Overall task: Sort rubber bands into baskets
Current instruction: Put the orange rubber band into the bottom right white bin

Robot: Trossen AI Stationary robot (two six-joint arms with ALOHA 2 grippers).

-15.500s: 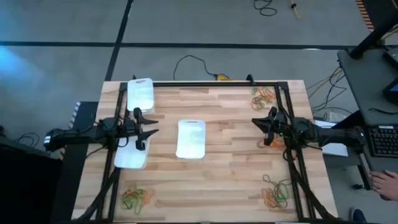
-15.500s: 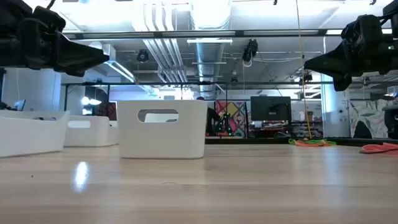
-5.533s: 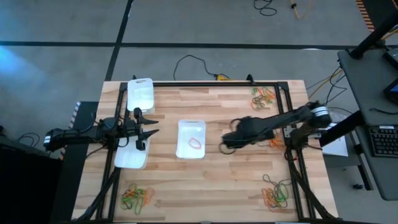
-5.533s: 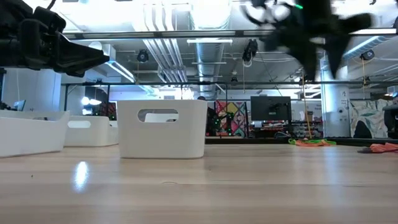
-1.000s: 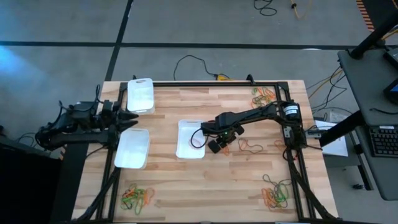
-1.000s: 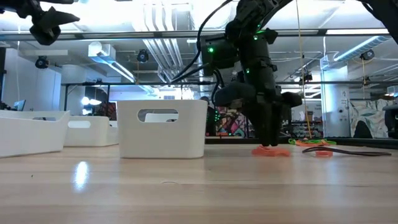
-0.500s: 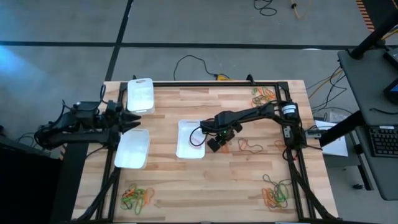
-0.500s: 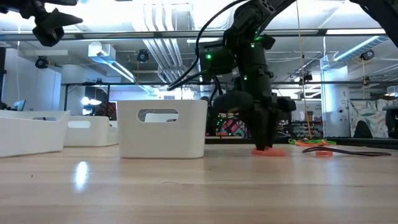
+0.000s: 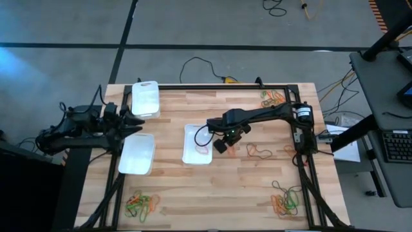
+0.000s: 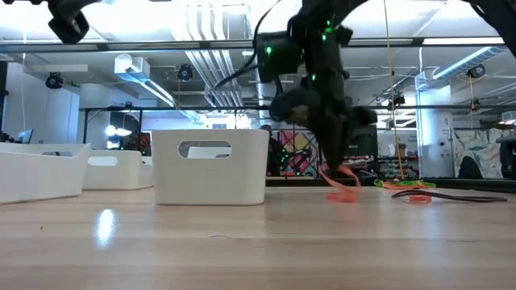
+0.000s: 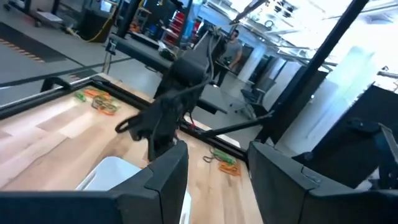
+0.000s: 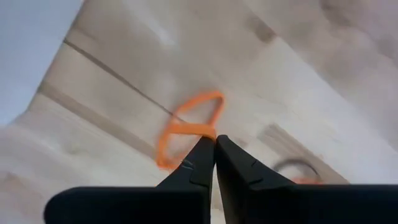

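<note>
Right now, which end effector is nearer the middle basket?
The right end effector hangs just beside the middle basket, pinching an orange rubber band. The left end effector waits at the table's left edge.

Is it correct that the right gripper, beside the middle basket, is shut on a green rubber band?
Not quite: the band is orange, not green. The right wrist view shows the right gripper shut on an orange rubber band; the high view places it beside the middle basket.

right arm stretched across mid-table, right gripper (image 12: 215, 144) pinched closed; left gripper (image 9: 138, 122) parted, left arm at table's left edge.
</note>
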